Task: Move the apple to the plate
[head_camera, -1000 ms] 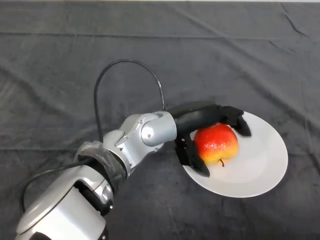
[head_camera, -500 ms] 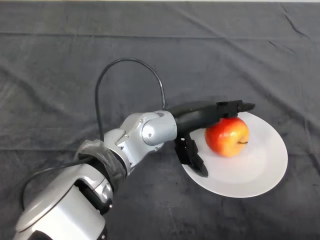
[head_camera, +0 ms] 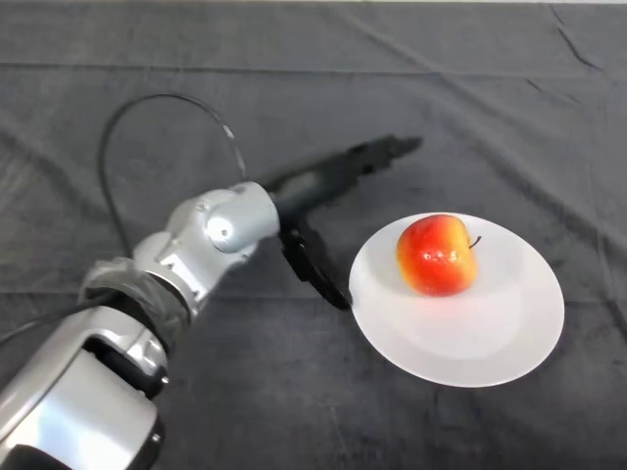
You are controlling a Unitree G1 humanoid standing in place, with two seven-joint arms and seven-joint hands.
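A red and yellow apple sits on the white plate, a little left of and behind the plate's middle. My left hand is open, its fingers stretched straight out toward the upper right and its thumb hanging down next to the plate's left rim. The hand is up and to the left of the apple, apart from it and holding nothing.
The table is covered by a dark, creased cloth. My silver-grey arm reaches in from the lower left.
My hand has let go of the apple and drawn back up and to the left, off the plate. The apple stays on the plate, shifted slightly.
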